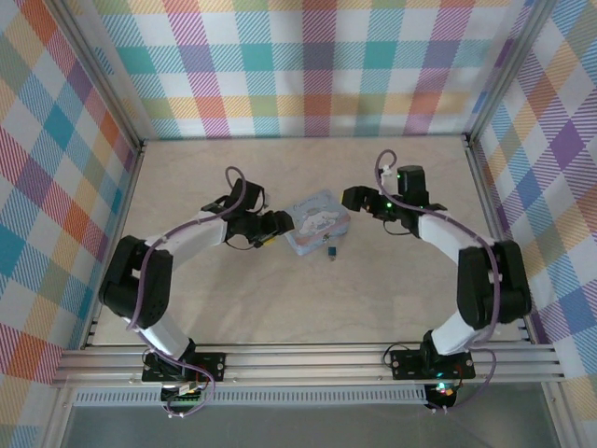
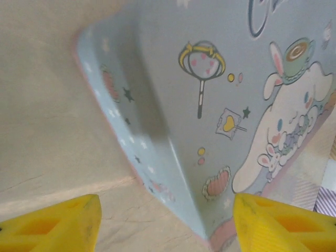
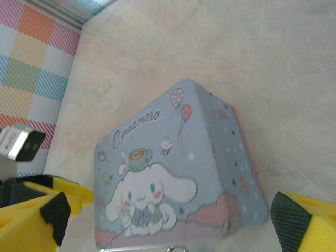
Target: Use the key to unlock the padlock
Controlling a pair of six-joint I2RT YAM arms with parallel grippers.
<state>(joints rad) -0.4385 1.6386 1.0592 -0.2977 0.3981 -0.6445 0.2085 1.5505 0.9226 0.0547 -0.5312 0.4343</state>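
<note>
Left gripper (image 2: 168, 226): we log its yellow fingers (image 2: 52, 223) as standing apart, clamped on nothing. In the left wrist view one corner of the tin (image 2: 210, 105) sits between them, closer to the finger on the right of that view. Bare table (image 2: 47, 105) shows between the corner and the other finger. From above, this gripper (image 1: 277, 227) sits just beside the tin's left end; we cannot tell whether it touches.

Right gripper (image 3: 173, 220): we record its jaws as spread wide, holding nothing. Its yellow fingers carry black pads (image 3: 55, 215). The tin (image 3: 173, 173) lies ahead of them and between their lines, apart from both. From above, we find this gripper (image 1: 351, 199) near the tin's far right corner, with a gap between them.

Tin (image 1: 317, 219): light blue and rectangular, with a pink band along the base. The lid is printed with a white long-eared cartoon figure, a cup, balloons and cursive lettering. It lies flat at mid-table between the two grippers, at a slant to the table's edges.

Padlock (image 1: 332, 250): small and dark. We place it just at the tin's near long side, toward the right arm. We cannot tell whether it hangs from the tin or rests on the wood.

Table (image 1: 280, 308): pale wood, walled by plaid panels (image 1: 317, 65).
</note>
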